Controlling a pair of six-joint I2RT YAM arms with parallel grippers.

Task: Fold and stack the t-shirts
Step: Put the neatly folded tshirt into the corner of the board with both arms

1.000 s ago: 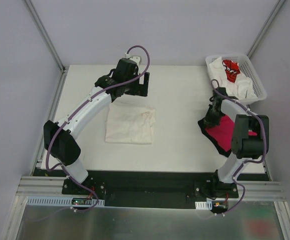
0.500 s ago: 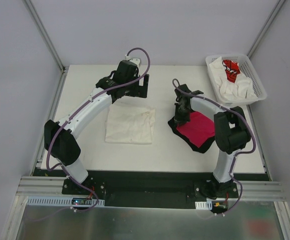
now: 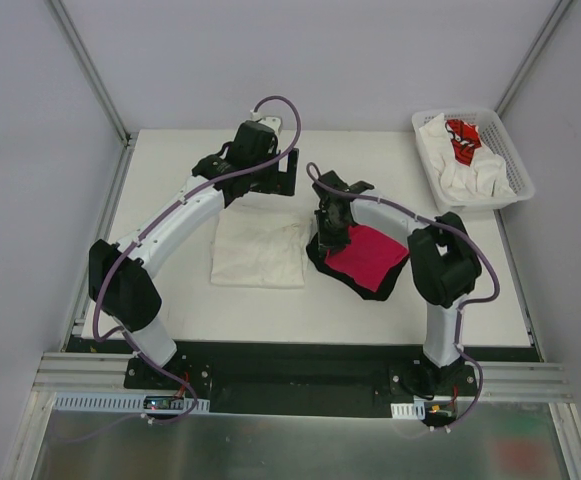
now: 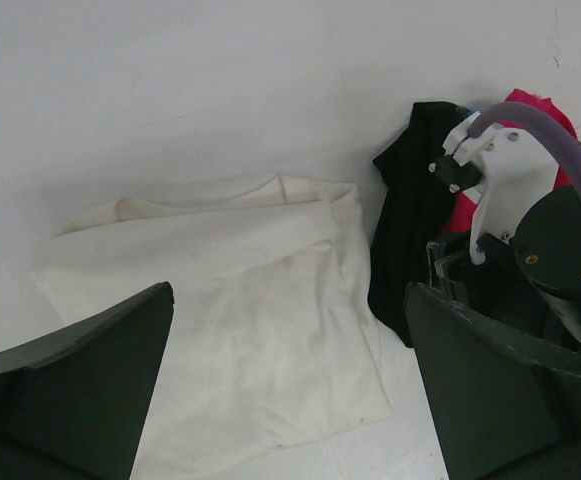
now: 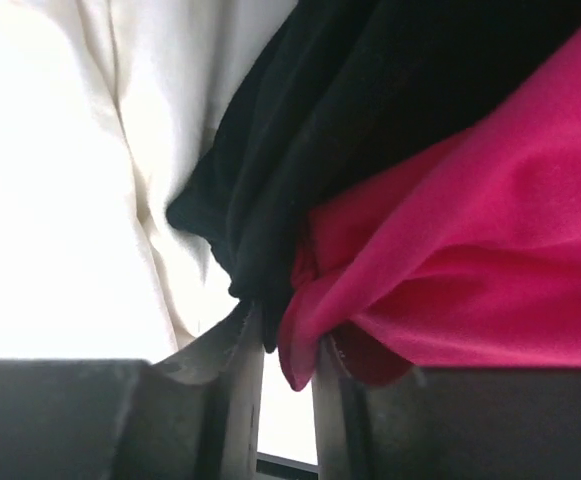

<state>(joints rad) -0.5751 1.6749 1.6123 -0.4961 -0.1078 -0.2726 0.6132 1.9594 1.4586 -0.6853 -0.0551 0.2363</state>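
Right of cream t-shirt point(image 3: 260, 250), right claw point(image 5: 288, 350) is pinching black t-shirt point(image 3: 320, 258) and pink t-shirt point(image 3: 365, 255); left claw point(image 4: 288, 390) is hovering wide.

Right gripper point(image 3: 332, 232), pinching the black and magenta t-shirts point(image 3: 365, 255), drags them leftward from near the basket point(image 3: 519, 160) to just beside the cream t-shirt point(image 3: 260, 250).

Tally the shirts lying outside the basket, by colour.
Cream shirt: 1
Black shirt: 1
Pink shirt: 1
Total: 3
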